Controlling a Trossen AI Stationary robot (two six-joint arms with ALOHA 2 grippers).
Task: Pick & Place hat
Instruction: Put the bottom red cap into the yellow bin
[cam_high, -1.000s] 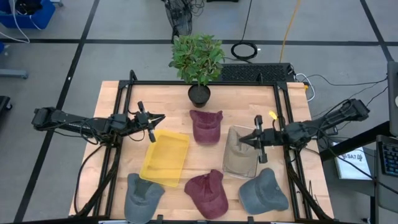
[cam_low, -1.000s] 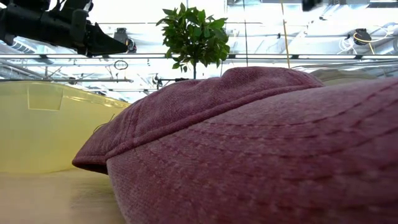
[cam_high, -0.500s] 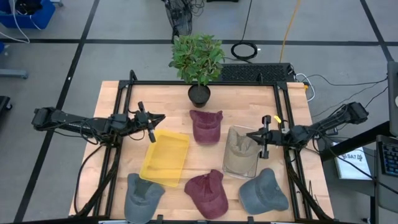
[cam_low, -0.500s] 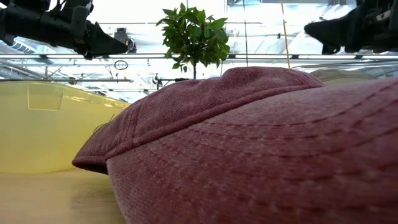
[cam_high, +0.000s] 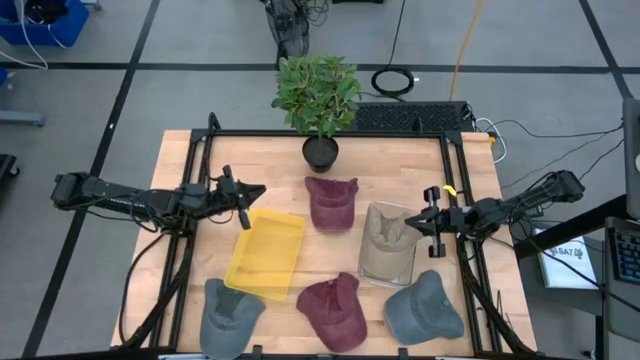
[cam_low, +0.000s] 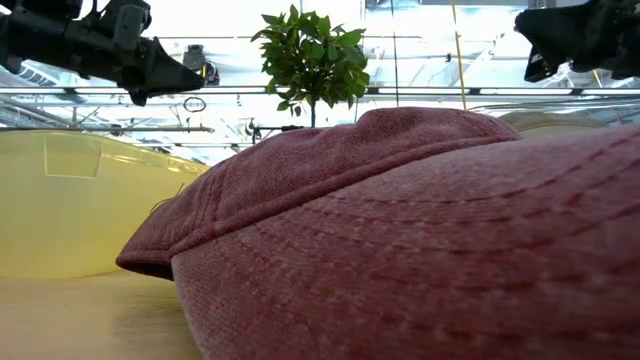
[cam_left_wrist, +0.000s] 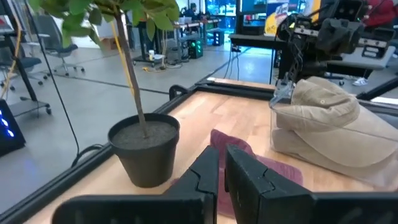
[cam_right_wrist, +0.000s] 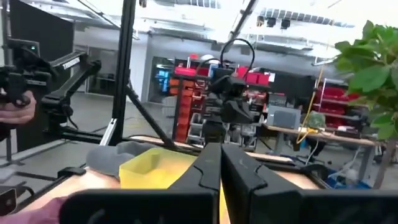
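A tan hat lies in a clear bin right of centre; it also shows in the left wrist view. Two maroon hats lie on the table, one at the far middle and one at the near middle, which fills the low view. Two grey hats lie near the front edge, at the left and at the right. A yellow bin stands left of centre. My left gripper is shut and empty above the yellow bin's far corner. My right gripper is shut and empty just right of the clear bin.
A potted plant stands at the table's far middle, its pot close in front of my left gripper. A black frame runs round the table. A person's hand shows in the room beyond.
My right gripper has drawn back from above the clear bin toward the table's right edge, leaving the tan hat in the bin.
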